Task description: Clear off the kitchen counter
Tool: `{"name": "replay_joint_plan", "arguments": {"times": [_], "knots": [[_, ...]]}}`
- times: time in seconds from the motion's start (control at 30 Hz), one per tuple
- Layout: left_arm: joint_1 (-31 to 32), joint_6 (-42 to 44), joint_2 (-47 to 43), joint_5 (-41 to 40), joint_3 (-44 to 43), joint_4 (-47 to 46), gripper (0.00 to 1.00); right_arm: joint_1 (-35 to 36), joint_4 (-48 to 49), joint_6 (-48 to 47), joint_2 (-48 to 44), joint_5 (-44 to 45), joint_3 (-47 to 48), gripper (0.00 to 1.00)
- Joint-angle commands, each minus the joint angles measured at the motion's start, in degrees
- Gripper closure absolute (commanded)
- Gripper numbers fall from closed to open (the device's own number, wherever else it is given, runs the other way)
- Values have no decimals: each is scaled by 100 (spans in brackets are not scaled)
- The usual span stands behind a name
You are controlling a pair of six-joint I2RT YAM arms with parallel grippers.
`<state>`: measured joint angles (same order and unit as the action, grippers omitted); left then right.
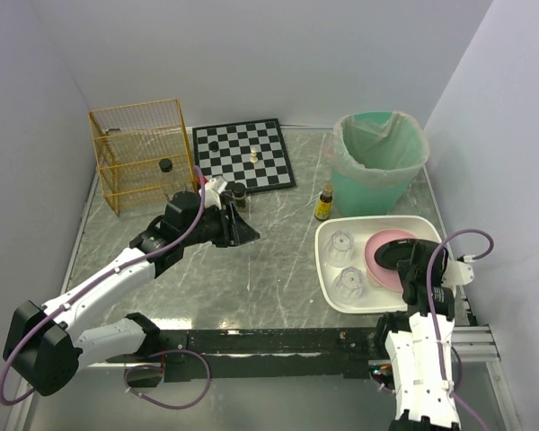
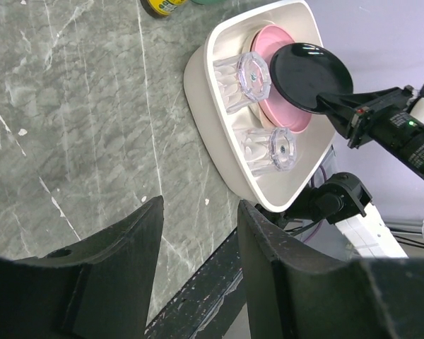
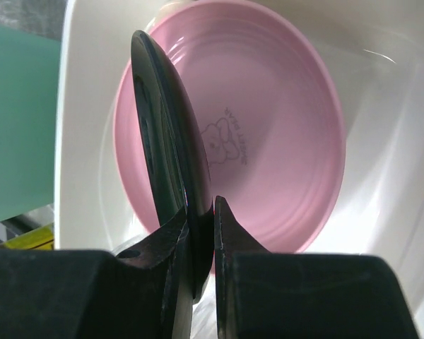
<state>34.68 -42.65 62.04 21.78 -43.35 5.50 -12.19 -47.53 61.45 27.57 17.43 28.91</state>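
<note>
Counter [image 1: 269, 269] fills the cell floor, grey-green marble look with pale veins, both arms mounted at its near edge. White tray [image 1: 334, 289] sits on its right side. In the tray are a pink plate [image 1: 375, 262] and, left of it, two clear glasses [image 1: 342, 244]. Right claw [image 1: 415, 259] is clamped on the rim of a black plate [image 1: 397, 251], which sits tilted over the pink one; can't tell if they touch. Right wrist view shows that grip edge-on, plus a small bear stamp with a line of print on the pink plate, too small and inverted to read. The top view doesn't resolve that stamp. Left claw [image 1: 241, 224] is over mid-counter, left of centre. In its wrist view it stands wide apart with nothing between, only bare counter below. Only the top view shows the whole back row: yellow wire basket [image 1: 142, 154] far left, chessboard [image 1: 243, 154] with a few pieces, green bin [image 1: 379, 162] with a liner, and a small bottle [image 1: 324, 205] with a yellow label, text unreadable.
</note>
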Motion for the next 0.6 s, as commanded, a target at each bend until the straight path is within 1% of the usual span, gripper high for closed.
{"name": "replay_joint_plan", "arguments": {"times": [0.0, 0.2, 0.4, 0.47, 0.53, 0.57], "knots": [[-14, 47, -43, 28, 11, -66, 49, -187, 841, -238, 108, -143, -165, 100], [-22, 82, 106, 116, -121, -58, 49, -495, 1184, -476, 389, -485, -333, 100], [-22, 99, 133, 107, -173, -49, 49, -688, 1465, -590, 723, -899, -570, 94], [-14, 99, 124, 98, -138, -49, 49, -706, 1501, -643, 793, -978, -623, 88], [-14, 91, 89, 90, -112, -57, 49, -715, 1510, -678, 820, -1013, -675, 76], [-22, 82, 63, 81, -95, -66, 49, -724, 1518, -696, 811, -1031, -702, 63]]}}
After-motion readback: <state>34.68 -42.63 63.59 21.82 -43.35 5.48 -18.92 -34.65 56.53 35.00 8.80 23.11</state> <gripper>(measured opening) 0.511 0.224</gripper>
